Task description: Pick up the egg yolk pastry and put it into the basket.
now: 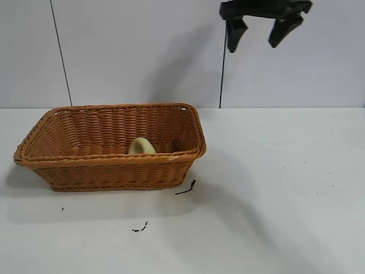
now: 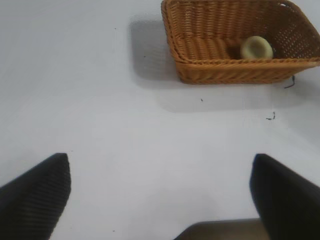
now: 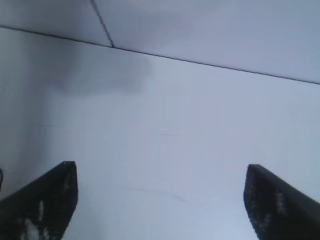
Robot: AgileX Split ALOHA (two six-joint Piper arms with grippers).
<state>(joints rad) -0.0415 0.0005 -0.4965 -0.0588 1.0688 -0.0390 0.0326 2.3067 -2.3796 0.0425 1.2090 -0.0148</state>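
Inside the basket (image 1: 114, 165) — egg yolk pastry (image 1: 142, 146); black scraps (image 1: 186, 188) beside.

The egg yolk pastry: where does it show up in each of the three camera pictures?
Exterior view: the egg yolk pastry lies inside the basket, near the front wall, right of the middle.
Left wrist view: the pastry shows near the upper right, again inside the basket.
Right wrist view: not in it.
Shared landmark: the basket's braided rim, in the exterior and left wrist views.

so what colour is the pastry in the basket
Pale yellow-green; the egg yolk pastry shows best in the left wrist view.
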